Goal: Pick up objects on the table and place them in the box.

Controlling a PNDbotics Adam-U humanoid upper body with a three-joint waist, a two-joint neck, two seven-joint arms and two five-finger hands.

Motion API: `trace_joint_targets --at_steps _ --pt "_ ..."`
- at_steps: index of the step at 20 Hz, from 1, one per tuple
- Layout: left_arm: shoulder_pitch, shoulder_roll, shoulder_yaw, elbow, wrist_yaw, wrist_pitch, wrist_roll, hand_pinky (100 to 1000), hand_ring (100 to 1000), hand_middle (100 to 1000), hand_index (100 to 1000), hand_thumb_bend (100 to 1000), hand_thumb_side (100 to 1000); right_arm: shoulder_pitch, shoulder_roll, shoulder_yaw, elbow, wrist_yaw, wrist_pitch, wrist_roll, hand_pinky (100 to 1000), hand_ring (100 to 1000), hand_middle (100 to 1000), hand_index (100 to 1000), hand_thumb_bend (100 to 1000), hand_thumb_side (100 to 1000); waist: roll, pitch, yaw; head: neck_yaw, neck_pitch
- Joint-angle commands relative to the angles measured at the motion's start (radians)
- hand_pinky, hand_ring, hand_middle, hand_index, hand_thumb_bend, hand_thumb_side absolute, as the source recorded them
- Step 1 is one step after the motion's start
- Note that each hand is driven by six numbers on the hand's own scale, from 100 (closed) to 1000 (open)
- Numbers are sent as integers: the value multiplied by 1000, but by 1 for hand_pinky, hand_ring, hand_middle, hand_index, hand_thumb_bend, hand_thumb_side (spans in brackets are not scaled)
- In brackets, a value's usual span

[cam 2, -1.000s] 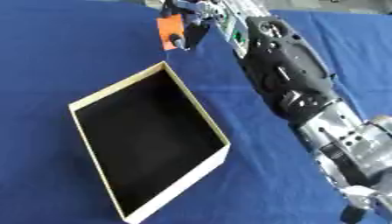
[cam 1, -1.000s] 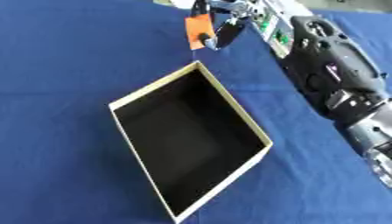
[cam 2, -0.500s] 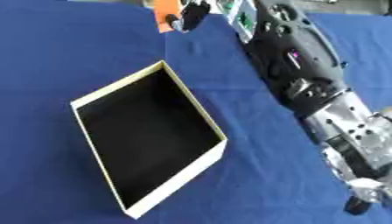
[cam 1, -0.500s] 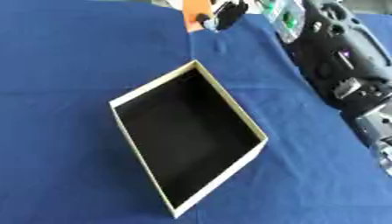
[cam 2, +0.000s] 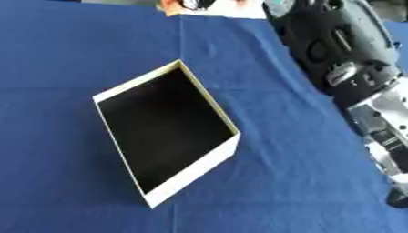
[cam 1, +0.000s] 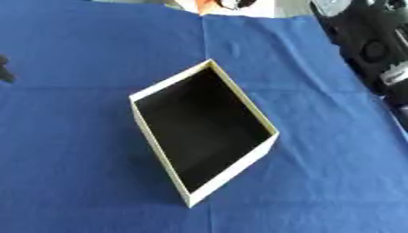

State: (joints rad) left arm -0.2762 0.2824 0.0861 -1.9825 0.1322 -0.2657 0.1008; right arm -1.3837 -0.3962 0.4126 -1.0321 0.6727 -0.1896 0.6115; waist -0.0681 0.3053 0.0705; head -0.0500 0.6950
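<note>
A blue cloth point(cam 1: 72, 136) is seen spread over the worktop, with faint fold lines crossing it. At the far left edge of the left eye view, well to the left of the box, a small dark shape point(cam 1: 5, 69) is visible; what it is cannot be made out. The box point(cam 1: 202, 132) lies near the middle of the cloth, turned askew so that one corner points towards the far edge and another towards the near edge. It is open at the top, its walls are pale cream and its inside is black; nothing can be seen inside it. No label, brand or writing can be read on the box or anywhere else. Beyond the far corner of the box, at the top edge of the view, a scrap of orange point(cam 2: 170, 5) is seen beside some dark parts; whether this is an object in the right hand cannot be told, as the hand itself is cut off by the top edge and the state of its fingers cannot be judged. To the right of the box, the right arm point(cam 2: 339, 43) is seen stretched from the lower right corner up towards the far edge of the cloth, black along its upper part and silver nearer the lower corner.
</note>
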Motion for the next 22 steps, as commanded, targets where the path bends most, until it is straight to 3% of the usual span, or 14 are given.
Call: trace_joint_targets --at_steps 1,6,11,22 --pt "-3 17 9 -18 8 2 0 373 505 513 656 100 689 9 -50 41 -91 -54 19 19 667 579 144 285 100 100 11 -30 -4 7 19" --pt "-2 17 10 -18 12 2 -2 374 506 513 657 100 688 42 -89 89 -217 -131 81 44 661 577 145 286 100 100 13 -36 -7 11 21" --pt "2 12 9 -18 14 3 -5 373 506 513 657 100 689 121 -147 174 -344 -209 130 72 656 576 149 287 100 100 16 -42 -9 15 23" --pt "1 4 4 -18 16 9 -14 372 506 514 664 100 693 224 -225 224 -611 -389 308 125 636 565 149 289 100 100 13 -29 -2 9 20"
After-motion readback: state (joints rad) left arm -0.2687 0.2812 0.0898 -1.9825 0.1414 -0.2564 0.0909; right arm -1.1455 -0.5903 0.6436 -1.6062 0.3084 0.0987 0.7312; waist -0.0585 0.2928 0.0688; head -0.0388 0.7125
